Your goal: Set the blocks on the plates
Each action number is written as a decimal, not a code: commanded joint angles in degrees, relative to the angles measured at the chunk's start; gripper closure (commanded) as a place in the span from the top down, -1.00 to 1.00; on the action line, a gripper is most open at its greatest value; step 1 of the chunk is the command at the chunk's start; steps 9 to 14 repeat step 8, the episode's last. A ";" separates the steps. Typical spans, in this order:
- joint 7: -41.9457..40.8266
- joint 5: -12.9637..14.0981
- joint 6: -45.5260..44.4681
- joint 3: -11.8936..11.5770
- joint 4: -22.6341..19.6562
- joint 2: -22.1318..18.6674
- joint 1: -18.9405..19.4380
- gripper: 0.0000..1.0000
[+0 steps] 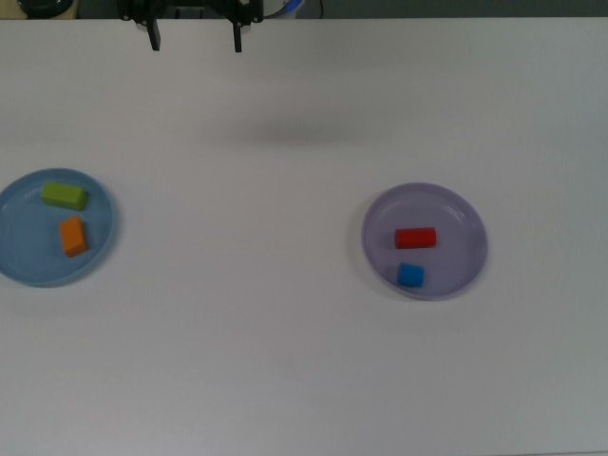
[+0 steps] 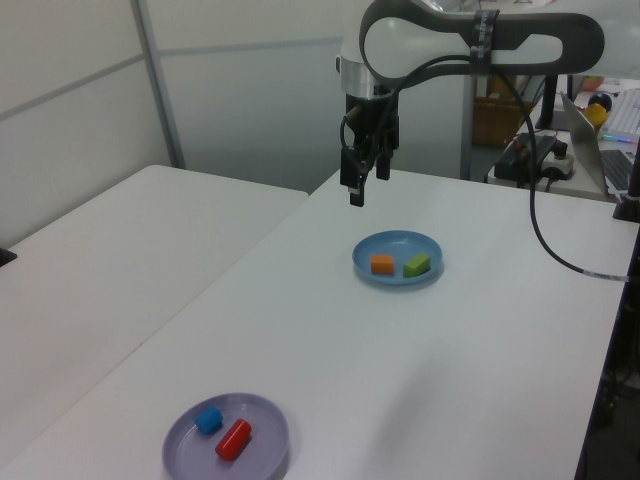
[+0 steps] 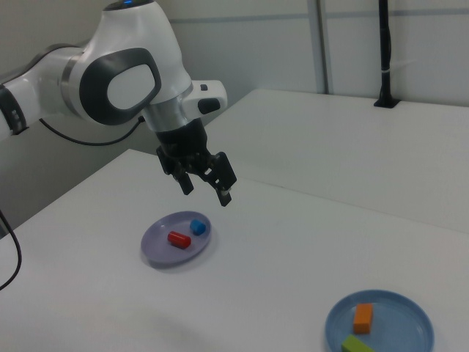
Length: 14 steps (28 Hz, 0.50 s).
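The light blue plate (image 1: 19,256) (image 2: 395,244) (image 3: 399,326) holds the green block (image 1: 64,196) (image 2: 417,265) (image 3: 356,345) and the orange block (image 1: 73,236) (image 2: 382,264) (image 3: 363,317). On the lavender plate (image 1: 461,218) (image 2: 190,450) (image 3: 157,246) lie the red block (image 1: 415,237) (image 2: 233,439) (image 3: 178,239) and the blue block (image 1: 410,275) (image 2: 209,419) (image 3: 198,226). My gripper (image 1: 196,42) (image 2: 358,187) (image 3: 208,193) hangs open and empty, high above the table between the plates, near the top view's upper edge.
A second white table (image 2: 110,250) stands beside this one in the left view. A laptop and cables (image 2: 610,150) sit at the left view's far right. A black pole (image 3: 385,51) rises at the back in the right view.
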 commanded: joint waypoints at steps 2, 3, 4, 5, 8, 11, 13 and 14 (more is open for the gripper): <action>-0.19 1.18 -1.88 -0.13 1.59 0.22 0.51 1.00; -0.19 1.19 -1.97 -0.13 1.93 0.22 0.51 1.00; -0.19 1.19 -1.97 -0.13 2.37 0.22 0.51 1.00; -0.19 1.19 -1.97 -0.13 2.64 0.31 0.51 1.00; -0.19 1.27 -1.79 -0.13 2.73 0.40 0.43 1.00; -0.19 1.27 -1.79 -0.13 2.73 0.40 0.43 1.00; -0.19 1.27 -1.79 -0.13 2.73 0.40 0.43 1.00; -0.19 1.27 -1.79 -0.13 2.73 0.40 0.43 1.00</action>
